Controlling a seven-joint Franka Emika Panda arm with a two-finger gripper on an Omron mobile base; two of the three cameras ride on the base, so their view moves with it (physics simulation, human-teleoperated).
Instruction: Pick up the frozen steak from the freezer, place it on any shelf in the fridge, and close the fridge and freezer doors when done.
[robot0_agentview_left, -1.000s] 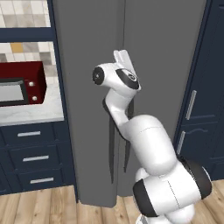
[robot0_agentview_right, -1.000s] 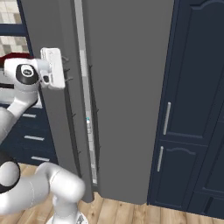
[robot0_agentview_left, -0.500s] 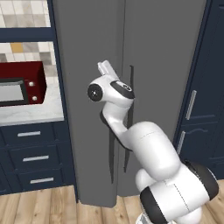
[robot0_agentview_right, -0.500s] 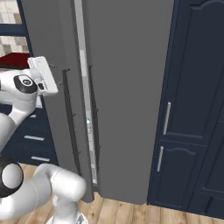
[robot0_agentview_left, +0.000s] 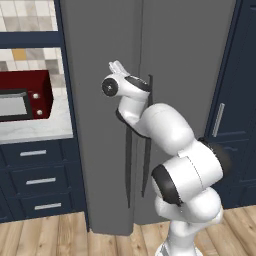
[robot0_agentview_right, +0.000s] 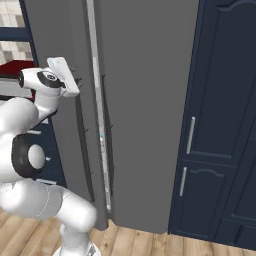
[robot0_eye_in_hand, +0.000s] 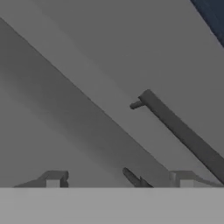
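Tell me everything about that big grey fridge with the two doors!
The tall grey unit has two flat, smooth doors, both shut or nearly shut, with a pale seam between them. Each door carries a long thin dark bar handle beside the seam. It stands on the wood floor between navy cabinets. The gripper is close to its handles.

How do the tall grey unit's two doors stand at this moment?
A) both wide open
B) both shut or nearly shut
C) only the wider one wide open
B: both grey doors lie about flush, only a narrow strip of interior showing, dark bar handles side by side, tool near them.
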